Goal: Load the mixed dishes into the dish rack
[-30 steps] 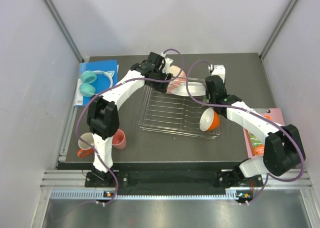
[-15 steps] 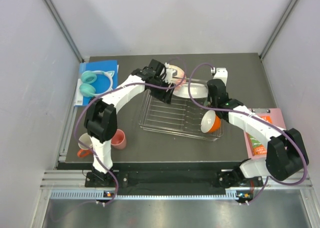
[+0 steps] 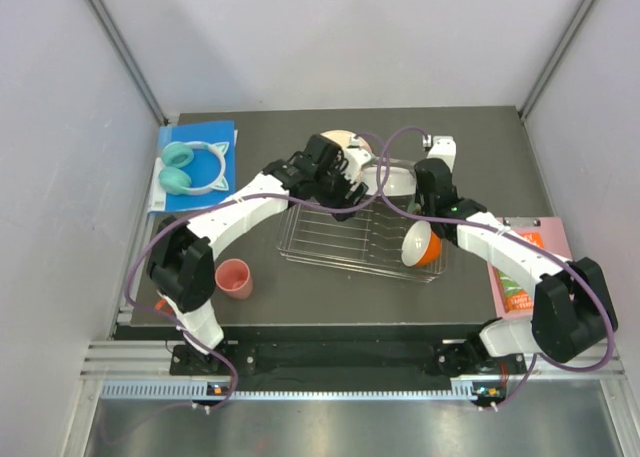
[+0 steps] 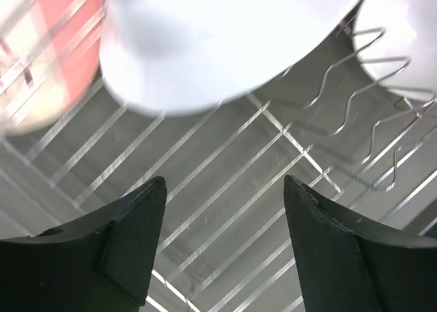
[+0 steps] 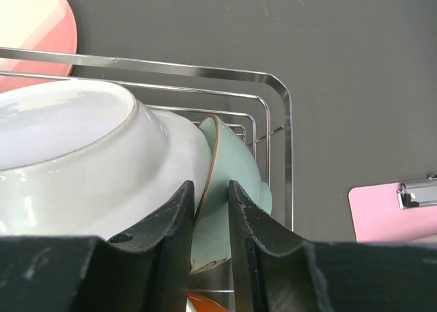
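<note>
One slow move only: with the right gripper [image 5: 208,189] pinched narrow on the green bowl [image 5: 235,162] inside the rack's [image 3: 340,261] far right corner, settle it against the white plate [image 5: 82,162] before letting go, holding the wide, empty left gripper [image 4: 224,189] over the rack's middle bars.

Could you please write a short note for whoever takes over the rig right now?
Left end effector: open, empty, above the rack's bars.
Right end effector: pinching the mint bowl's rim, beside the white plate in the rack.
Done: white plate, mint bowl and orange bowl are in the rack; pink-and-cream plate stands at its far edge, seating unclear.
To do: pink cup on the table; orange mug, mostly hidden behind the left arm.
</note>
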